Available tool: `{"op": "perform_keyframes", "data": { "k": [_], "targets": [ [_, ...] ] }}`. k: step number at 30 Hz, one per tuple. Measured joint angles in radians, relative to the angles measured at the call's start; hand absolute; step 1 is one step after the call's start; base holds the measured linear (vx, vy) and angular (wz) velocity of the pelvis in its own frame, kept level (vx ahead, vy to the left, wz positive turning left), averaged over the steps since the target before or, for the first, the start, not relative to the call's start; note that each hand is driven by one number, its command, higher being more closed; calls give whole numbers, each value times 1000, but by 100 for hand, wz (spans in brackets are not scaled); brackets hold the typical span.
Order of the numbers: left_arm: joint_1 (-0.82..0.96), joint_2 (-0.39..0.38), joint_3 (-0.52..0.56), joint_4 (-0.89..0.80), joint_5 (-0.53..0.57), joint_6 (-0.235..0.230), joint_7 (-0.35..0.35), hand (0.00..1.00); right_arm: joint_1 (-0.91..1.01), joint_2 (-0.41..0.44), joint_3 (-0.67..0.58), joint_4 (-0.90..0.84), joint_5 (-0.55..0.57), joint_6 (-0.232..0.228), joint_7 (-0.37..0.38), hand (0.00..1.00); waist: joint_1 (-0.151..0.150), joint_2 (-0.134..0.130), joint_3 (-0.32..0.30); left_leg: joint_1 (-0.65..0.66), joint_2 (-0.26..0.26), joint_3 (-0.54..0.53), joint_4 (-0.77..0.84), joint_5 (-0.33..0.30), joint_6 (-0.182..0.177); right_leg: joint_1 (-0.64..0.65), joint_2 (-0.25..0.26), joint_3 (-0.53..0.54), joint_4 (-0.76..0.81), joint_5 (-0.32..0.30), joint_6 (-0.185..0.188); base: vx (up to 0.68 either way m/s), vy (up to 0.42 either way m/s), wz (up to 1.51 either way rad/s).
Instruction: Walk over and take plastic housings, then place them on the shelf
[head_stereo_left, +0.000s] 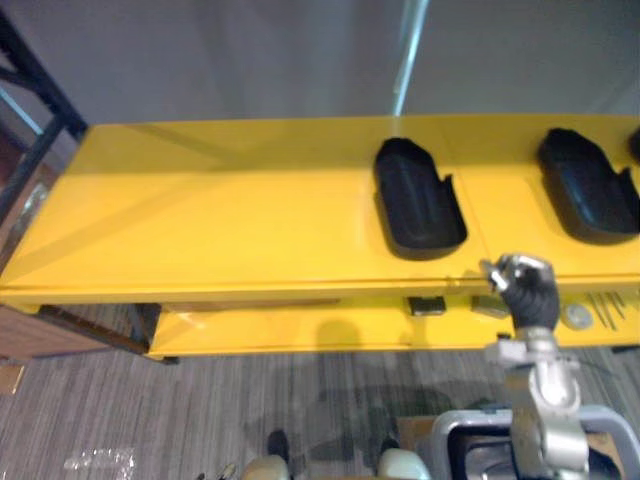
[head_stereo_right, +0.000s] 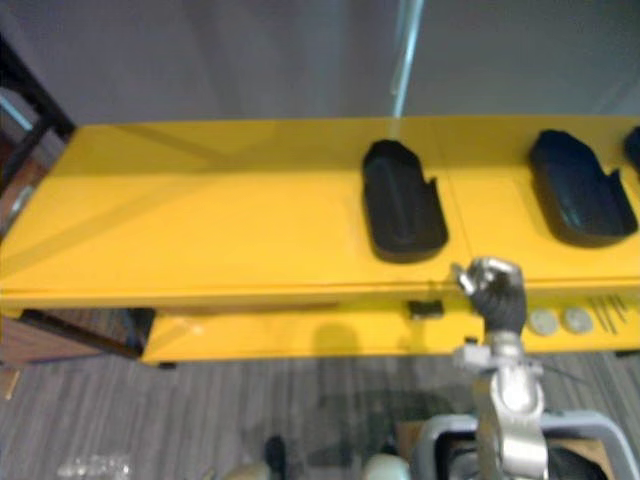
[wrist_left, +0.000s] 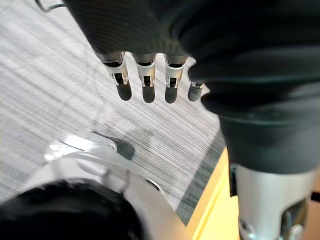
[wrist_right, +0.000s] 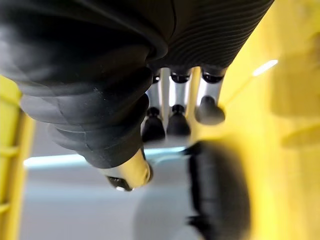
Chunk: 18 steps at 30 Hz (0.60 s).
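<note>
Shelf (head_stereo_left: 200, 220) housing (head_stereo_left: 418, 200) beyond right robot hand (head_stereo_left: 525, 285)

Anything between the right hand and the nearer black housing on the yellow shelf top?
Nothing visible does. The right hand is at the front edge of the shelf, and the nearer housing lies just beyond it, toward the robot's left, with bare yellow surface between them.

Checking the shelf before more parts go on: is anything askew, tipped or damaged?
Nothing stands out. The middle housing and the right housing lie flat on the yellow shelf, apart and angled alike. The right robot hand hovers at the front edge, touching neither.
</note>
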Motion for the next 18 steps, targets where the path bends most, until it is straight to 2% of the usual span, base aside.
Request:
{"op": "perform_keyframes", "data": {
  "k": [6, 13, 18],
  "targets": [
    [1, 3, -27, -3, -9, -9, 3, 0, 99, 8, 39, 2, 39, -16, 76, 100, -23, 5, -1, 0, 0, 7, 0, -1, -1, -5, 1, 7, -1, 0, 0, -1, -6, -2],
    [1, 6, -40, -8, -16, -7, 4, 0, 91, 7, 66, 30, 38, -55, 98, 100, -24, 7, 0, -1, -4, 6, 3, -1, 0, -5, -1, 5, -1, -2, -2, 0, 0, 0],
    [1, 9, -57, -8, -20, -6, 8, 0, 37, 3, 93, 68, 37, -57, 113, 100, -24, 10, 1, -9, -7, -6, 4, 0, 0, -5, -2, -6, -1, -2, -2, -2, -3, 7]
  ]
}}
